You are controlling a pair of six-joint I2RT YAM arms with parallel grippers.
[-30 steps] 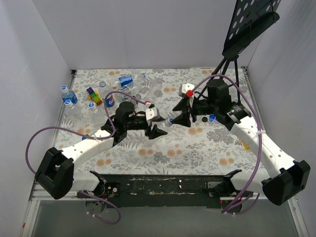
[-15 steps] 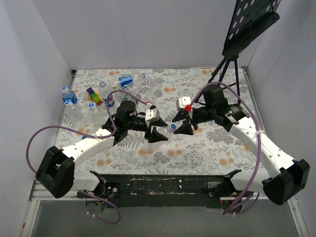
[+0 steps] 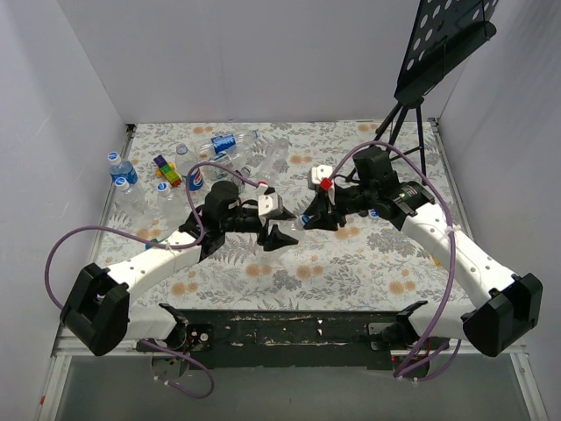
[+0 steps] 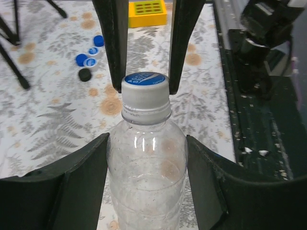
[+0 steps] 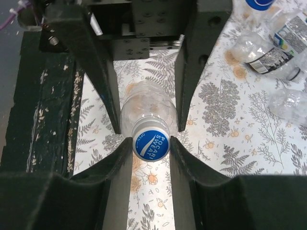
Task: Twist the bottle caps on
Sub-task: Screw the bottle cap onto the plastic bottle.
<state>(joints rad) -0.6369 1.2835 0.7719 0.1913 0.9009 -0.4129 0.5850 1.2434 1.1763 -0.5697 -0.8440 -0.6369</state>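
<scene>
**A:** What does your left pincer have?

**B:** My left pincer (image 4: 146, 143) is closed on the bottle (image 4: 146, 191). One pad presses each side of its clear body, just below the shoulder. The neck points away from that wrist, toward my right arm.

**A:** And the right one?

**B:** My right pincer (image 5: 151, 143) is drawn in narrow on the cap (image 4: 144, 80), with a finger touching each side of it. So the bottle runs straight between my two pincers: body in the left, capped end in the right.

**A:** How do they look?

**B:** The bottle is thin, clear and ribbed, and I see no label on the part in view. The cap has a blue top with white lettering and a pale skirt. It sits square on the neck, but I cannot tell how far it is screwed down.

**A:** And past that?

**B:** The flowered table (image 4: 53, 120) lies below. Further on are loose caps (image 4: 91, 50), blue ones and a black one. A yellow block (image 4: 147, 8) lies at the far edge. From my right wrist I see other bottles (image 5: 273, 45) lying off to one side.
</scene>
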